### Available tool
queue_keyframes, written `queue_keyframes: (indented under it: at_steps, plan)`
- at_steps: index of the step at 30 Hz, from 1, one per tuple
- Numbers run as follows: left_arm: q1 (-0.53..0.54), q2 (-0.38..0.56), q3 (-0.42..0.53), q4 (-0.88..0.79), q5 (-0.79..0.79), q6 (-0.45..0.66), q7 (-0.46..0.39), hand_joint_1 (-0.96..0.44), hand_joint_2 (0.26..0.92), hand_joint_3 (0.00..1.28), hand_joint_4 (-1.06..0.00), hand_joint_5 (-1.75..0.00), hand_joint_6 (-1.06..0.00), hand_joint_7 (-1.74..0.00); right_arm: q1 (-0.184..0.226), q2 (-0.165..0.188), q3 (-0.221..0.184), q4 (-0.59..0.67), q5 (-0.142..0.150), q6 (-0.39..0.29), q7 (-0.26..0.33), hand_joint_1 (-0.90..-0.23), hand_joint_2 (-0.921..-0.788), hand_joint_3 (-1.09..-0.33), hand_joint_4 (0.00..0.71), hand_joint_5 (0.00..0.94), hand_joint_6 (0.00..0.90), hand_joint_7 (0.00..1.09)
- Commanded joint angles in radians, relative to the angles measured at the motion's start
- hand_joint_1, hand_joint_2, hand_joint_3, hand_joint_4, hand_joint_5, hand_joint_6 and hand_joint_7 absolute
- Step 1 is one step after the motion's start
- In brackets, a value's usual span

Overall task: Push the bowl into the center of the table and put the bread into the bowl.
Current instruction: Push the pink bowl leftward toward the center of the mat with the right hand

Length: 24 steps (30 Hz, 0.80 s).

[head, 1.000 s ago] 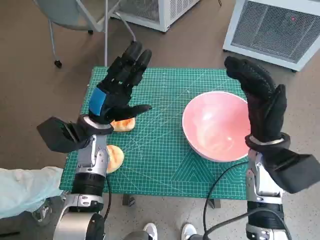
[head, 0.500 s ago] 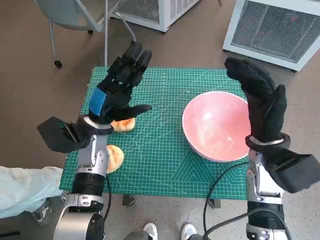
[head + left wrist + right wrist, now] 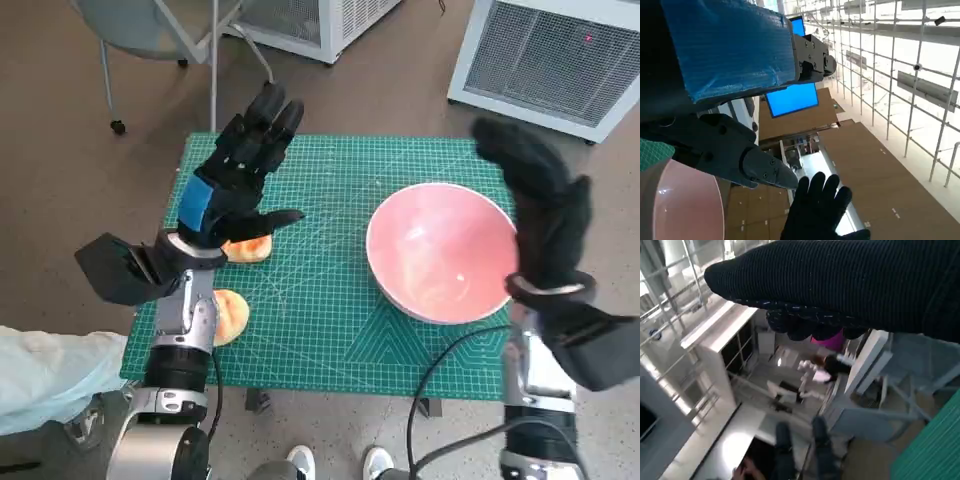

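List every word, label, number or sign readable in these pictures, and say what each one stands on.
No readable text in any view.
Green mat: printed grid lines only; any markings are too small to read.
Blue screen in the left wrist view: plain blue, no words visible.
Pink bowl, bread and both robot hands: no label or brand.

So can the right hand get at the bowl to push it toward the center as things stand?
Probably yes. The right hand is raised, open and holding nothing, right beside the pink bowl at its outer rim, with nothing between them. The green mat toward the center is bare.
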State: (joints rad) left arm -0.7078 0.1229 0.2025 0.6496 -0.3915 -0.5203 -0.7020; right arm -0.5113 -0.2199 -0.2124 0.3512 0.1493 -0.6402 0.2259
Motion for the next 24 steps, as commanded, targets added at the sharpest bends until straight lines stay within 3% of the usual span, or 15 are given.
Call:
queue_keyframes:
  at_steps: [1, 6, 10, 17, 24]
  plan:
    - [-0.002, 0.006, 0.003, 0.014, 0.005, -0.013, -0.003, -0.38, 0.899, 0.0, -0.12, 0.0, -0.23, -0.01, 0.021, -0.027, -0.049, 0.1, -0.045, -0.04, -0.077, -0.716, -0.921, -0.817, 0.102, 0.003, -0.001, 0.38]
    - [-0.002, 0.002, 0.003, 0.018, 0.007, -0.018, 0.0, -0.39, 0.901, 0.0, -0.12, 0.0, -0.23, -0.01, 0.013, -0.05, -0.095, 0.237, -0.085, -0.096, -0.171, -0.714, -0.921, -0.852, 0.1, 0.001, -0.001, 0.36]
    - [-0.003, -0.001, 0.004, 0.019, 0.005, -0.017, 0.002, -0.4, 0.901, 0.0, -0.12, 0.0, -0.23, -0.01, -0.012, -0.067, -0.123, 0.391, -0.084, -0.143, -0.221, -0.702, -0.921, -0.872, 0.103, 0.002, -0.001, 0.34]
    - [-0.008, -0.004, 0.005, 0.026, 0.005, -0.017, 0.007, -0.4, 0.903, 0.0, -0.12, 0.0, -0.23, -0.01, -0.072, -0.056, -0.152, 0.653, -0.06, -0.171, -0.283, -0.677, -0.921, -0.902, 0.092, 0.0, 0.01, 0.34]
    - [-0.012, -0.005, 0.007, 0.034, 0.001, -0.017, 0.003, -0.4, 0.904, 0.0, -0.12, 0.0, -0.23, -0.01, -0.116, -0.025, -0.174, 0.802, 0.001, -0.115, -0.246, -0.638, -0.921, -0.932, 0.084, 0.001, 0.023, 0.35]
